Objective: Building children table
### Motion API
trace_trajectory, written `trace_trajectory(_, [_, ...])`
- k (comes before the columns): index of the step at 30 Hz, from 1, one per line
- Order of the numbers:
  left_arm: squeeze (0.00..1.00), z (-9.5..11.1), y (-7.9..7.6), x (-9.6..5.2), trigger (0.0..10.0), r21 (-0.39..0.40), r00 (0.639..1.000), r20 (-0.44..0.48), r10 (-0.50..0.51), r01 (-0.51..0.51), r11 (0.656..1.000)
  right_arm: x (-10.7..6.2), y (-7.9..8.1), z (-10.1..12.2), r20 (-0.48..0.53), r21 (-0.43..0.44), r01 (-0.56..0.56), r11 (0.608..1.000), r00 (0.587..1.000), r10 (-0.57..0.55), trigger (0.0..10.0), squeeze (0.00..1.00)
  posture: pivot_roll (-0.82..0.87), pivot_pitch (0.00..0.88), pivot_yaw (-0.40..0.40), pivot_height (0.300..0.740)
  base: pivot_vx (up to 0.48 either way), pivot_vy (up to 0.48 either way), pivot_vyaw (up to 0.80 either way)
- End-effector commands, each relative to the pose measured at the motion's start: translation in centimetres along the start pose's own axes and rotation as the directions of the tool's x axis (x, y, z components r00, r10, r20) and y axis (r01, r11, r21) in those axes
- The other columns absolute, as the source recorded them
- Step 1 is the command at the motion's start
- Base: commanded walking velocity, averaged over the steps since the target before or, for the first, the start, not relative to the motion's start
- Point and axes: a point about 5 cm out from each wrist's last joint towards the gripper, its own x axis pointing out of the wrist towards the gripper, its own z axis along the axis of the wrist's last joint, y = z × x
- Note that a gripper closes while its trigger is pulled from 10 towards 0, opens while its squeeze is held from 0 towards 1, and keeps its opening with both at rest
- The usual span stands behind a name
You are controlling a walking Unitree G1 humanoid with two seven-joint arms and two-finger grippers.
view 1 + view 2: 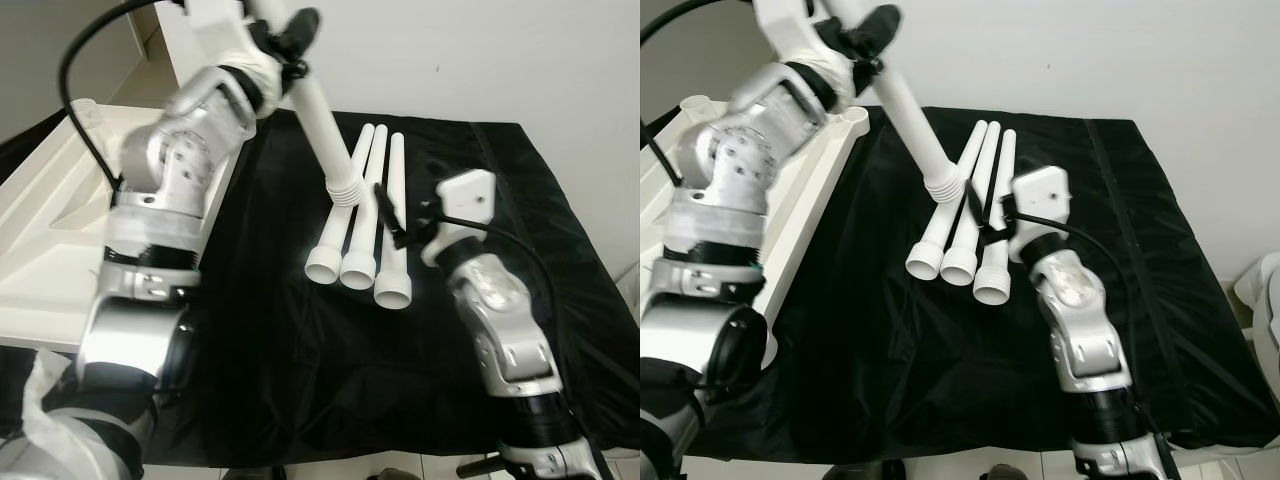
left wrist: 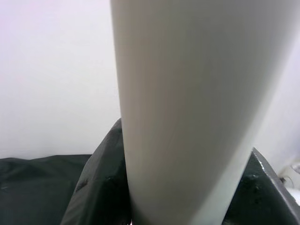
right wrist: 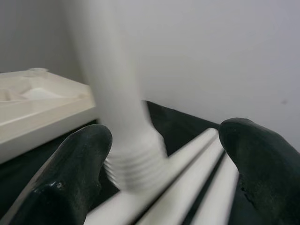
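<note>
My left gripper point(image 1: 288, 40) is raised at the back, shut on a white table leg point(image 1: 322, 120). The leg slants down to a threaded end point(image 1: 346, 188), which hangs over three more white legs point(image 1: 358, 262) lying side by side on the black cloth point(image 1: 300, 360). In the left wrist view the held leg point(image 2: 187, 112) sits between both fingers point(image 2: 96, 187). My right gripper point(image 1: 392, 222) is open just right of the lying legs, well above the cloth. In the right wrist view its fingers point(image 3: 70, 178) stand wide apart, facing the threaded end point(image 3: 136, 164). The white tabletop point(image 1: 50, 210) lies upside down on the left.
The black cloth covers the table I work on up to a white wall point(image 1: 480, 50) at the back. The cloth's right half point(image 1: 1160, 230) is bare. A white object point(image 1: 1262, 295) stands just off the cloth's right edge.
</note>
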Motion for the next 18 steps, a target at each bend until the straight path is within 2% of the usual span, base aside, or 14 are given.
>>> trace_trajectory(1, [0.0,0.3,-0.2,-0.2,10.0,0.035,1.0,0.028,0.002,-0.003,0.999,0.2,0.4,0.1,-0.012,0.013,-0.024,1.0,1.0,0.024,10.0,0.0,-0.03,0.0,0.043,0.74,0.0,0.0,0.0])
trace_trajectory(5, [0.0,-0.3,-2.5,0.3,10.0,0.084,0.997,0.02,-0.072,0.071,0.994,1.3,1.3,0.0,-0.037,0.007,-0.077,0.997,0.996,0.077,10.0,0.0,-0.02,0.0,0.057,0.74,0.0,0.0,0.0])
trace_trajectory(8, [0.0,-0.4,-2.8,0.3,10.0,0.088,0.996,0.016,-0.082,0.081,0.993,1.5,1.3,0.0,-0.044,0.0,-0.073,0.997,0.996,0.073,10.0,0.0,-0.02,0.0,0.057,0.74,0.0,0.0,0.0])
trace_trajectory(9, [0.0,-0.4,-3.6,0.2,10.0,0.08,0.994,0.019,-0.105,0.103,0.991,2.0,1.2,-0.1,-0.064,-0.026,-0.073,0.997,0.995,0.071,10.0,0.0,-0.03,0.0,0.062,0.74,0.0,0.0,0.0])
trace_trajectory(18, [0.0,-0.5,-5.2,0.0,10.0,0.072,0.989,0.032,-0.146,0.144,0.987,3.5,0.9,0.1,-0.089,-0.076,-0.027,0.997,0.996,0.02,10.0,0.0,-0.03,0.0,0.071,0.74,0.0,0.0,0.0])
